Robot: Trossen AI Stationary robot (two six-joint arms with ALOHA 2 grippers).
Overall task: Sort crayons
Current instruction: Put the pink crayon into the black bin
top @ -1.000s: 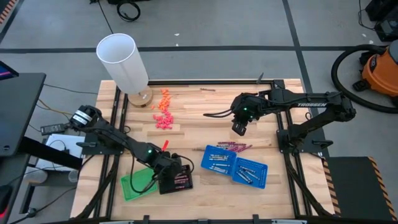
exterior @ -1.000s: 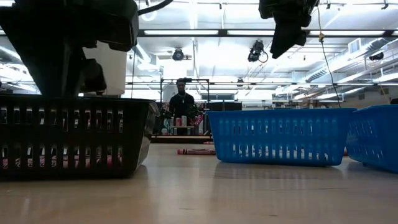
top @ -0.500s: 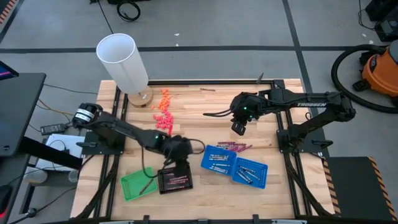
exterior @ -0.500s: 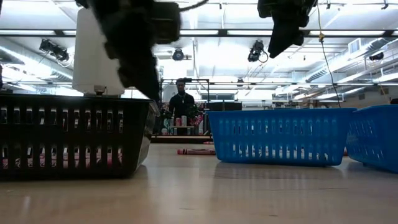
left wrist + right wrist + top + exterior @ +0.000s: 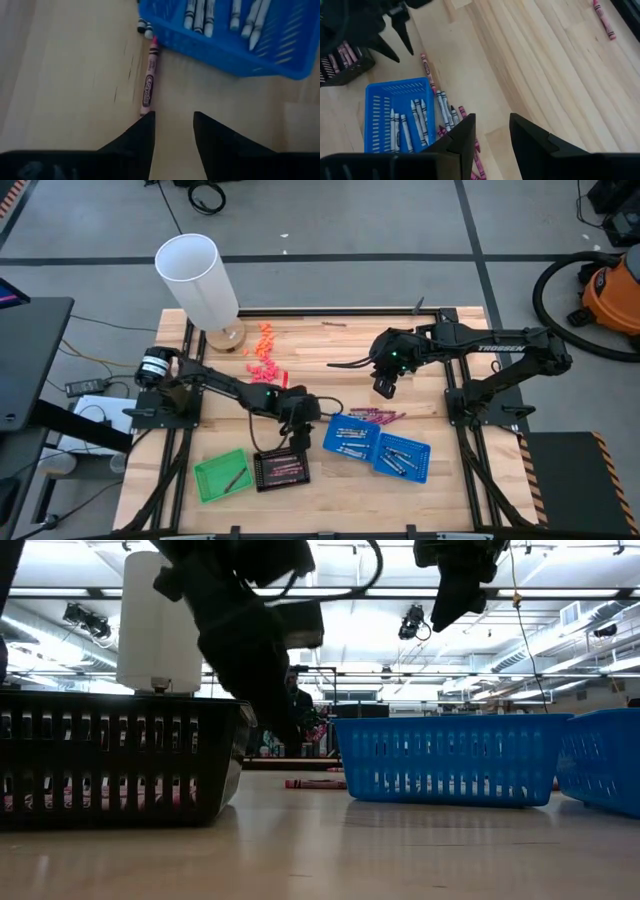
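Blue slatted plastic baskets (image 5: 352, 437) hold the pale grey crayons (image 5: 200, 12); magenta crayons lie in the black slatted basket (image 5: 281, 470) and loose beside the blue one. The left gripper (image 5: 172, 122), fingers parted and empty, hangs just above one loose pink crayon (image 5: 148, 85), the blue basket wall close ahead. The right gripper (image 5: 490, 130) waits open above bare wood. The low view shows basket contents through the slats.

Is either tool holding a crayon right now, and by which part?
No. The left tool is open and empty over a magenta crayon; the right tool is open and empty too.
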